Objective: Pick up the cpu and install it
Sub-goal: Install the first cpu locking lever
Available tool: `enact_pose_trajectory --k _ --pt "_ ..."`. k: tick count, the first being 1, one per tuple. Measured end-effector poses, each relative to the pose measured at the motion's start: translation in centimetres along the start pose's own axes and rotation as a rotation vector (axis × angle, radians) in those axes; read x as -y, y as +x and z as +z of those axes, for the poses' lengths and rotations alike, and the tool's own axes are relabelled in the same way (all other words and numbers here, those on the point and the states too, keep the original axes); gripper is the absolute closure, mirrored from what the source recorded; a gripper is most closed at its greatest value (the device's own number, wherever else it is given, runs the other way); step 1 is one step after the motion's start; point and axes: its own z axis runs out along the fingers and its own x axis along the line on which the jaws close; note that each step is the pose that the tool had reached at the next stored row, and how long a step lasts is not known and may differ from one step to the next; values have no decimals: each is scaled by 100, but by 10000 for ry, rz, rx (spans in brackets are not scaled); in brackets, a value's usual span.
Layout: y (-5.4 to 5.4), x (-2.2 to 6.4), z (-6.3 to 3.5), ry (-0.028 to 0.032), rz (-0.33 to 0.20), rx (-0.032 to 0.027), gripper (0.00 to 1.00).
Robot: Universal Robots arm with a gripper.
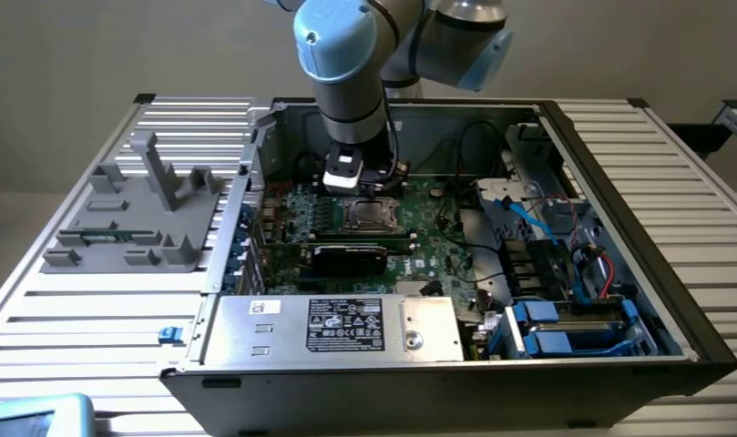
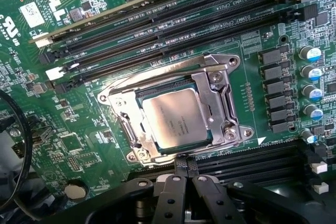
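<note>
The cpu [image 2: 176,123] already sits in the socket [image 2: 215,85] in the middle of the wrist picture. The hand [image 2: 182,174] is clenched and holds nothing, just beside the socket. The putting-in step looks almost done. The chip must lie flat.

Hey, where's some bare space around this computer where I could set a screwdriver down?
The ribbed table beyond the case, on the exterior view's right, is bare; so is most of the strip between the grey fixture block and the table's near edge. Inside the case is crowded.
</note>
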Motion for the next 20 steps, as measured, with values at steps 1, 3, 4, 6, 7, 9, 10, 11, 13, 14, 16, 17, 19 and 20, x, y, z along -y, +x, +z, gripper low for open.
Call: enact_pose_trajectory --k 1,3,4,6,7,9,10,11,13,14,16,17,19,20 --pt "7 2 1 -1 1 -1 89" --pt "25 8 4 0 3 -1 89" --pt "32 10 6 0 3 -1 89" --pt "46 14 8 0 5 -2 89" --pt "52 16 10 0 6 -2 89" --pt "66 20 12 1 9 -3 89" --pt "70 21 13 0 8 -3 89" --pt "72 22 13 1 9 -4 89" --pt "75 22 14 0 11 -3 89" --pt "77 23 14 0 9 -3 89" --pt "79 23 14 -1 10 -4 89" --pt "79 23 14 0 10 -4 89" --pt "80 23 14 0 9 -4 89" --pt "81 23 14 0 9 -3 89"
